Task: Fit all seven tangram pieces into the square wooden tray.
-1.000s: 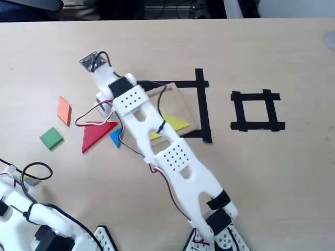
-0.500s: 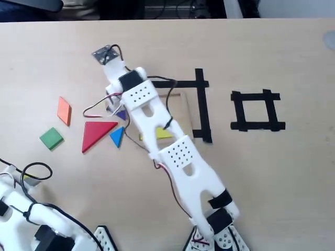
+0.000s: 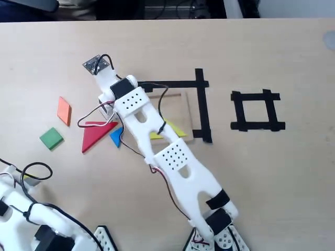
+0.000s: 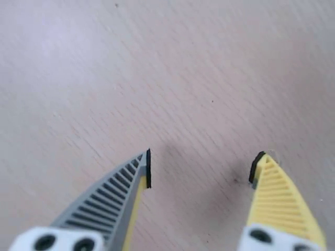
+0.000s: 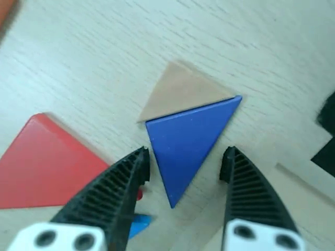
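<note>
This looks like a robotics lab bench. A plain, pale wood-grain table [image 3: 272, 178] carries two white printed arms: the right arm [image 3: 172, 157] stretches across the middle and the left arm [image 3: 26, 219] sits at the near left corner. Both have bare wires [image 3: 168, 191] looping loose. Black tape strips [image 3: 201, 104] frame the place of the wooden tray [image 3: 180, 107], with a taped square [image 3: 256, 111] to its right. Dark cables [image 3: 172, 9] show beyond the far edge
</note>
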Controlling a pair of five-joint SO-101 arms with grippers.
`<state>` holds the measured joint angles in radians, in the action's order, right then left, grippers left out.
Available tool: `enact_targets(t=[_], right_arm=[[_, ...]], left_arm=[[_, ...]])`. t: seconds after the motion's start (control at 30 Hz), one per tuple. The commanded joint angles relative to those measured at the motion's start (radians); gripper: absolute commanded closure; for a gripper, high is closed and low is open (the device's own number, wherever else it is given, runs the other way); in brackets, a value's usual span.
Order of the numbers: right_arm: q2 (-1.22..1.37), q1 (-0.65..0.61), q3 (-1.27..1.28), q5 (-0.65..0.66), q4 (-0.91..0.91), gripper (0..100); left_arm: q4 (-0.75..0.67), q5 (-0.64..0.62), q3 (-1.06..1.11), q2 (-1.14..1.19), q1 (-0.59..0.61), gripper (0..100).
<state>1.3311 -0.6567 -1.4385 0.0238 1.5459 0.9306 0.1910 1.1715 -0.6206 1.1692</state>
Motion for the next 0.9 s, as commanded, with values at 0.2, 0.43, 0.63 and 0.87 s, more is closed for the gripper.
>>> enact_targets(t=[0.2, 0.43, 0.63, 0.87], right_arm=[[-0.008, -0.015, -0.035, 0.091, 0.015, 94.2], [-0.007, -0.018, -0.036, 0.092, 0.058, 98.7], [-0.013, -0.014, -0.062, 0.094, 0.143, 98.7], [-0.013, -0.015, -0.24, 0.087, 0.204, 98.7]], left_arm=[[-0.009, -0.008, -0.019, -0.014, -0.005, 68], [-0.009, -0.008, -0.019, -0.012, -0.007, 68], [-0.009, -0.008, -0.019, -0.012, -0.008, 68], [-0.009, -0.008, -0.019, -0.012, -0.004, 68]])
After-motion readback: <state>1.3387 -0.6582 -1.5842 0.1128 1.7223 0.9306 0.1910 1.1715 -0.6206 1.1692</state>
